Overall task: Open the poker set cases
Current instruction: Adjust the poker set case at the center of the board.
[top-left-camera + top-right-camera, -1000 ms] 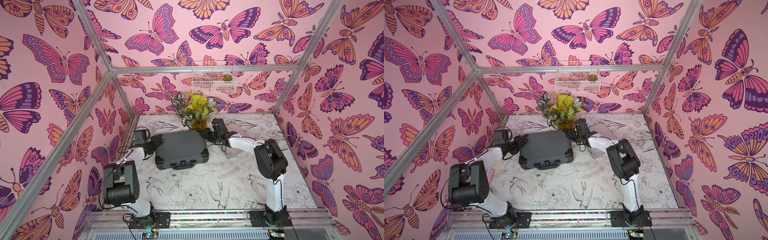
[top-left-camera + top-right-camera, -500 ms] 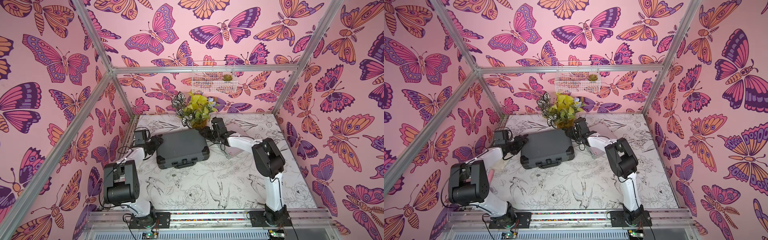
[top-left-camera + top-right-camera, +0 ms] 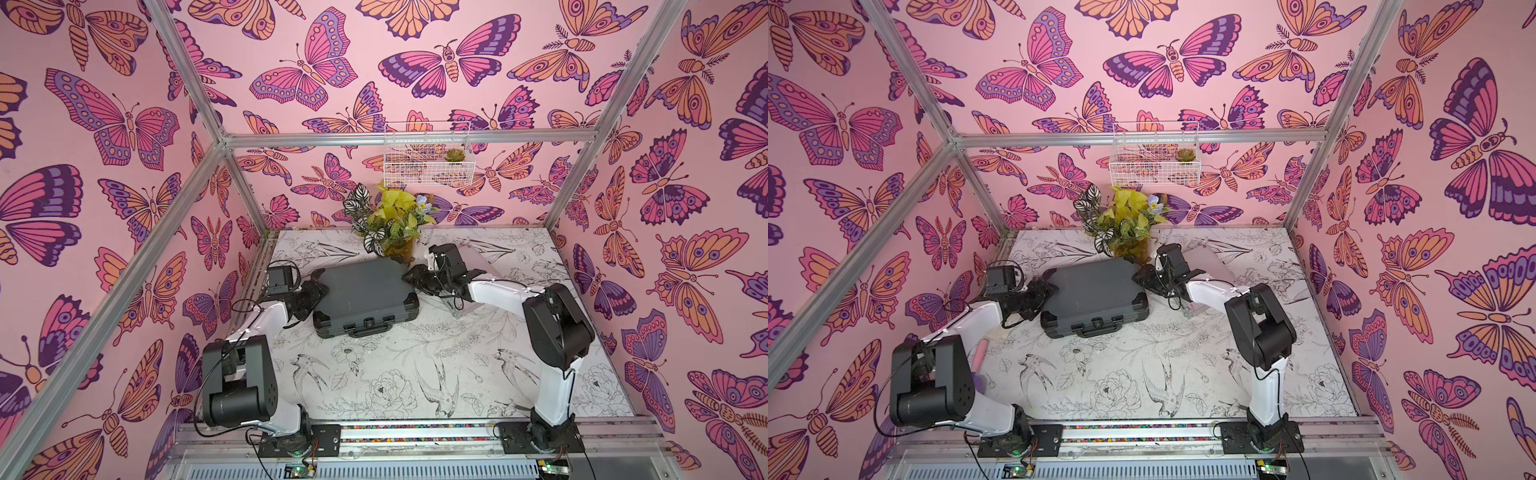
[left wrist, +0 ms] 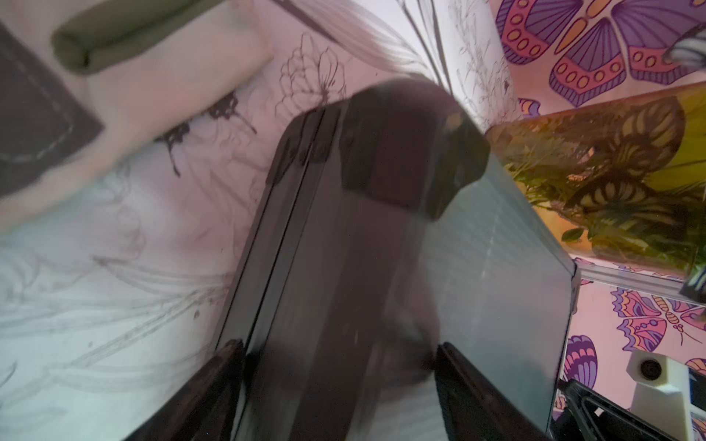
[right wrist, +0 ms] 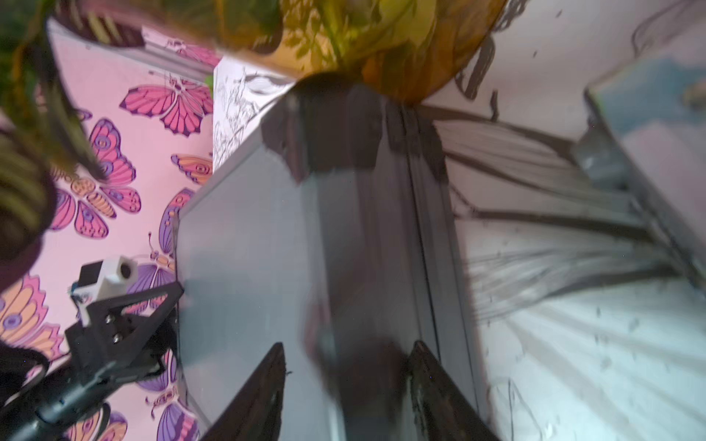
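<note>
The larger dark grey ribbed poker set case (image 3: 365, 295) (image 3: 1094, 293) lies shut on the table, handle toward the front. My left gripper (image 3: 316, 291) (image 4: 340, 351) is open astride the case's left edge. My right gripper (image 3: 411, 276) (image 5: 347, 351) is open astride its right edge, in front of the black back-right corner. The fingertips (image 4: 229, 362) (image 5: 416, 362) stand on either side of the case's thickness. The smaller silvery-pink case (image 3: 482, 257) (image 5: 649, 114) lies flat behind my right arm, mostly hidden by it.
A potted plant (image 3: 390, 232) stands right behind the grey case, touching its back corner. A white wire basket (image 3: 428, 162) hangs on the back wall. A cream and olive fabric thing (image 4: 133, 57) lies left of the case. A pink rod (image 3: 980, 353) lies by my left arm.
Both grippers' jaws have spread wider around the grey case's edges. The case has barely shifted, and my right arm's elbow has drawn slightly outward.
</note>
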`<state>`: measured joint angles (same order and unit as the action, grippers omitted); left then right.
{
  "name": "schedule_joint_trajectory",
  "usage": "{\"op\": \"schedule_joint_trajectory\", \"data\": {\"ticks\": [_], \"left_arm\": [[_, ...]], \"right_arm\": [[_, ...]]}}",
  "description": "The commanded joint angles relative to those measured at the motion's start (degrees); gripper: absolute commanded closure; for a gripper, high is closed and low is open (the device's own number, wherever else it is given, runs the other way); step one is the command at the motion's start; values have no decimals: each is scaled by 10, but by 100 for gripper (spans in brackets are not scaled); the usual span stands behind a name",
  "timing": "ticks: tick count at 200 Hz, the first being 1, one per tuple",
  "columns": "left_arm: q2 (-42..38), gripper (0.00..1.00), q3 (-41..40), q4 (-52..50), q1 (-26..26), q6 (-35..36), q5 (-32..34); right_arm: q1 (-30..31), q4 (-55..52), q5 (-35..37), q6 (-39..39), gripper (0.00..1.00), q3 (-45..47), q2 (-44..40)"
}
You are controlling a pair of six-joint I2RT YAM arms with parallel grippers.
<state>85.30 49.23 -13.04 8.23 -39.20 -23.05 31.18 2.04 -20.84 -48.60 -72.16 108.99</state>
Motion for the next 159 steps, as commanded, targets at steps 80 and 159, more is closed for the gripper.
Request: {"op": "schedule_joint_trajectory", "data": {"ticks": [80, 159], "left_arm": [[-100, 27, 13, -128, -15, 191, 71], [-107, 23, -20, -124, -40, 199, 72]], "right_arm": [[151, 110, 25, 337, 57, 190, -173], [202, 338, 47, 247, 46, 275, -86]]}}
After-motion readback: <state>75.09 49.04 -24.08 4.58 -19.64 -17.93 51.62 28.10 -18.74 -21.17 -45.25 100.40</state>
